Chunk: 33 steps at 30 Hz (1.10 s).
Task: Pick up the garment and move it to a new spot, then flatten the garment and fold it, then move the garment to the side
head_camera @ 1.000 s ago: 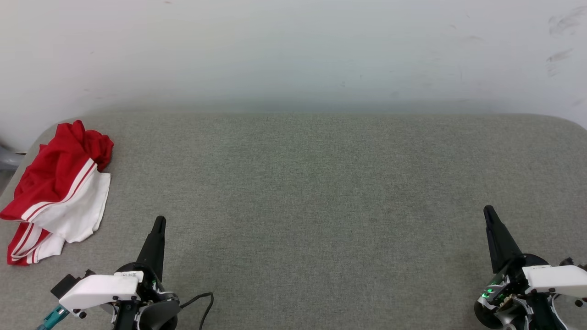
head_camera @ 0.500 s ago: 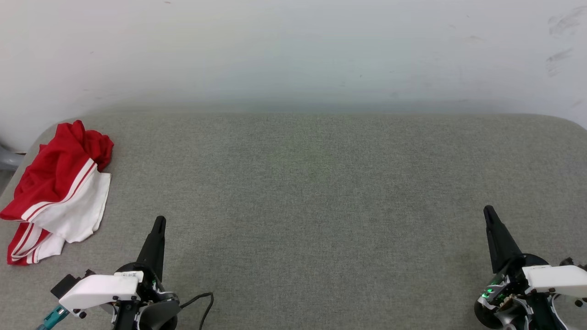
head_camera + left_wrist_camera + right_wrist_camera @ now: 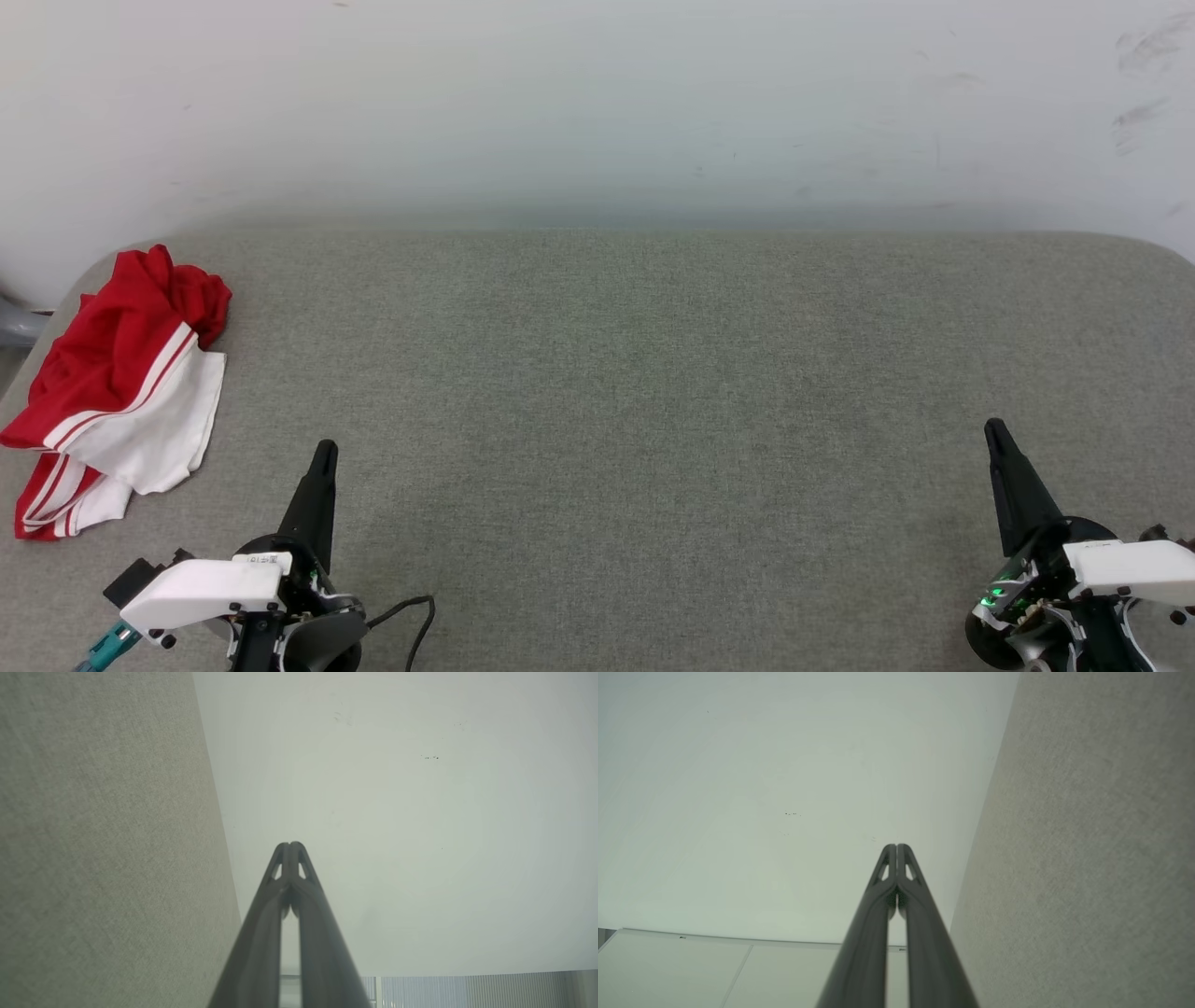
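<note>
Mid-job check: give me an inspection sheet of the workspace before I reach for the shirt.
Surface: grey fabric-covered tabletop, rounded corners.
Job's things: crumpled red thin-fabric T-shirt with white sleeves, at the left edge, unfolded.
Clutter: nothing seen.
Claws: left claw shut, holding nothing, near the shirt but apart; right claw shut, holding nothing, lower right.
Cables: black cable looping beside the left wrist.
Surroundings: pale scuffed wall behind the table.

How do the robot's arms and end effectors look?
The left end effector and right end effector each have long, dark, tapering fingers, a black wrist and a white cover. The left arm carries a printed label, a black cable and a teal connector; the right shows green lights.
</note>
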Tool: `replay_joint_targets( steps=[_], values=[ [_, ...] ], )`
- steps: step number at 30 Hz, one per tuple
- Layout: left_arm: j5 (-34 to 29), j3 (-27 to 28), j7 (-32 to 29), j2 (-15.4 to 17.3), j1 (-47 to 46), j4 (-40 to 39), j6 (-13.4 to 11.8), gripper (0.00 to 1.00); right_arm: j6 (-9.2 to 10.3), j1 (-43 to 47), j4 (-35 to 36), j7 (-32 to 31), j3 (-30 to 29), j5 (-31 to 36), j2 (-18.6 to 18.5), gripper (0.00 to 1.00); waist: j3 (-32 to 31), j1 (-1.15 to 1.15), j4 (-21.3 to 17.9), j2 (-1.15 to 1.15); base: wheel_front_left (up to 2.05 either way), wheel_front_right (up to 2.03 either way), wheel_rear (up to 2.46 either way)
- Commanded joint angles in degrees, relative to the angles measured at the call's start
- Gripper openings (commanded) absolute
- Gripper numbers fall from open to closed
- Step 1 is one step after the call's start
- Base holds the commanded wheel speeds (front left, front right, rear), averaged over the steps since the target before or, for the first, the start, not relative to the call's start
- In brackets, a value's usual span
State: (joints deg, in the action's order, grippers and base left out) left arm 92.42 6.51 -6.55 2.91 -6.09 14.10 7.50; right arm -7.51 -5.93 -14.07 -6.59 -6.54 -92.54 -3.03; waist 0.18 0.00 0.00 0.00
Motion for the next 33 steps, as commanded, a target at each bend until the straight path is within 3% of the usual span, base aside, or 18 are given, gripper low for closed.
replay_joint_targets(
  steps=[1,17,18,28,33],
  values=[
    [0.0,0.1,-0.1,-0.1,-0.4,0.0,0.1,0.00,0.04,-0.7,0.0,-0.1,0.0,0.3,0.3,0.00,0.0,0.00,0.0,0.00,0.00,0.00,0.00],
    [0.0,0.1,-0.1,-0.1,-0.4,0.0,0.1,0.00,0.04,-0.7,0.0,-0.1,0.0,0.3,0.3,0.00,0.0,0.00,0.0,0.00,0.00,0.00,0.00],
    [0.0,0.0,0.0,0.0,0.0,0.0,0.0,1.00,0.00,0.0,0.0,0.0,0.0,0.0,0.0,1.00,0.0,0.00,0.0,0.00,0.00,0.00,0.00],
    [-0.7,-0.5,1.8,-0.1,1.5,0.3,0.0,1.00,0.01,1.6,-1.2,1.7,0.4,1.0,0.0,1.00,0.1,0.00,0.0,0.00,0.00,0.00,0.00],
    [-4.6,0.4,3.2,-0.1,1.5,-0.1,0.0,1.00,0.01,1.7,-0.1,3.1,0.2,6.1,0.0,1.00,0.1,0.00,0.0,0.00,0.00,0.00,0.00]
  ],
)
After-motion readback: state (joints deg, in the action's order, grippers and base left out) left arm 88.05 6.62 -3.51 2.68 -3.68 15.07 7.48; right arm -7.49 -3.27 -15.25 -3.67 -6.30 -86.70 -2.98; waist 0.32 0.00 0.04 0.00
